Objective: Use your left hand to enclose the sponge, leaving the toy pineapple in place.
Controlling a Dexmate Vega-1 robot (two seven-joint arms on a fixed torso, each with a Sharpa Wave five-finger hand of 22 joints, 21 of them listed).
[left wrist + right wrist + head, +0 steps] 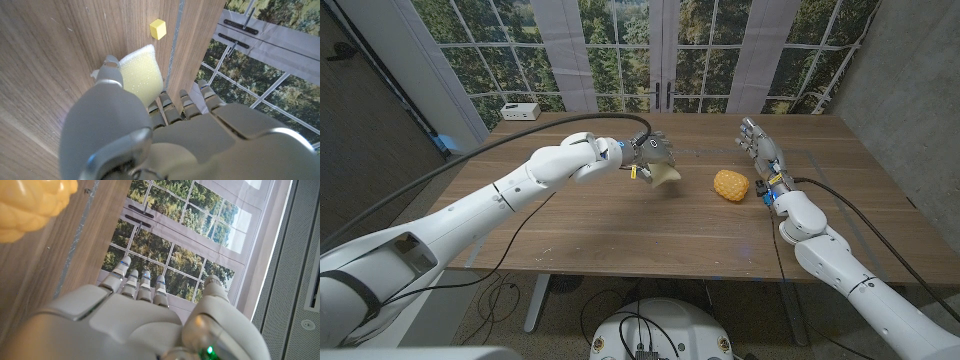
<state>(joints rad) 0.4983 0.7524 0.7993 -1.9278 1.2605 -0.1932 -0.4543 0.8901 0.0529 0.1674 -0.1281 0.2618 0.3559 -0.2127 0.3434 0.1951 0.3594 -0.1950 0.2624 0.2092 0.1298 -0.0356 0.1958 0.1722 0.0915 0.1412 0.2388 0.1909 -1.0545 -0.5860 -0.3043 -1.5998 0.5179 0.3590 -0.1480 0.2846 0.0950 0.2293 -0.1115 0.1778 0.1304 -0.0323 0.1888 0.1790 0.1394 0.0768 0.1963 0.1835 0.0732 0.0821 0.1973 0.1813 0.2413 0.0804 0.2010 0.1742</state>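
You had the wooden desk (620, 235) in front of you, with tall windows (620, 40) behind its far edge. No brand or writing could be read on anything in these frames.

Your left arm (510, 195) reached in across the desk toward its middle. At its end the left hand (652, 158) was closed around the sponge (667, 177): in the head view the pale yellow sponge stuck out from under the hand on the near right side. In the left wrist view the thumb (111, 76) lay against one face of the sponge (142, 72) and the fingers (167, 107) curled behind its other side, so the sponge was pinched between them. It was lifted clear of the desk.

Your right arm (860, 280) came in from the near right corner. The right hand (760, 150) stood near the right side of the desk with its fingers stretched out straight and close together, holding nothing; the right wrist view showed the fingers (137, 282) extended side by side.

The toy pineapple (731, 185) lay on the desk between the two hands, just left of the right hand and apart from the sponge.

A small white box (520, 111) sat at the far left corner of the desk.

A little yellow cube (158, 28) lay on the desk just beyond the sponge in the left wrist view.
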